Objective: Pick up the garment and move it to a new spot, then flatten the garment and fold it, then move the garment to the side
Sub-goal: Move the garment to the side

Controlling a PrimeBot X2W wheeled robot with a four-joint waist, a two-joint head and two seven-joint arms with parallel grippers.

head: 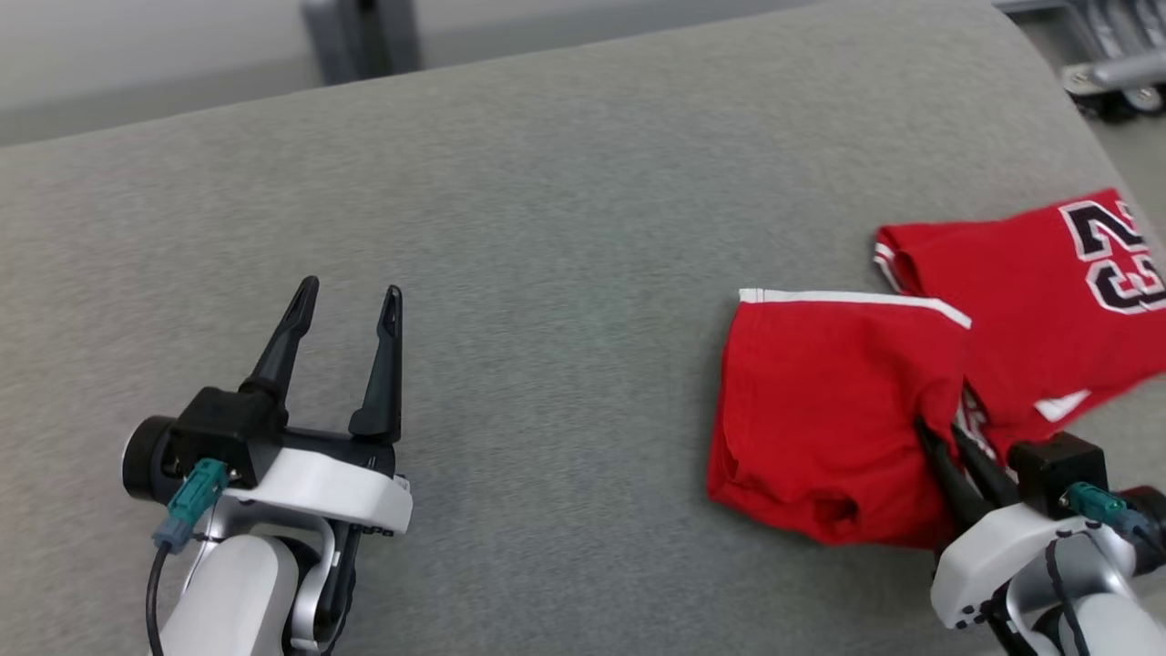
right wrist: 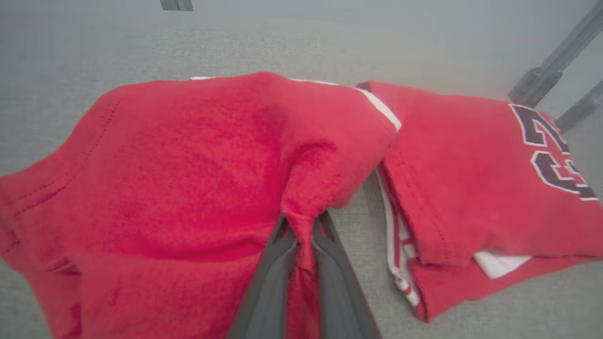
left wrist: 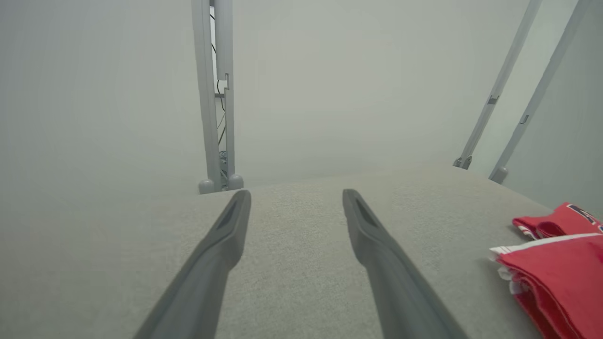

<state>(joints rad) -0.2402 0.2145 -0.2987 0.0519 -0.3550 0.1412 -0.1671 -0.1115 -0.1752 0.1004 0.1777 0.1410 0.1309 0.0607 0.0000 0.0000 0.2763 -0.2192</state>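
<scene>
Two folded red garments, one with white trim and one with a dark number 23, lie at the right of the grey padded table [head: 547,273]. My right gripper [head: 936,434] is shut on a pinched fold of the white-trimmed one's near red part, and the cloth rises into a tent above the fingers [right wrist: 278,278] in the right wrist view, where that garment [right wrist: 188,165] spreads across the picture. The numbered garment [head: 1048,282] lies folded further right. My left gripper [head: 351,305] stands open over bare table at the lower left, well apart from the garments [left wrist: 560,268], nothing between its fingers [left wrist: 221,245].
The table's far edge curves down toward a pale floor. A dark upright stand [head: 360,36] is beyond it, and metal frame legs [head: 1120,73] with casters stand at the top right. Grey posts [left wrist: 216,94] rise behind the table in the left wrist view.
</scene>
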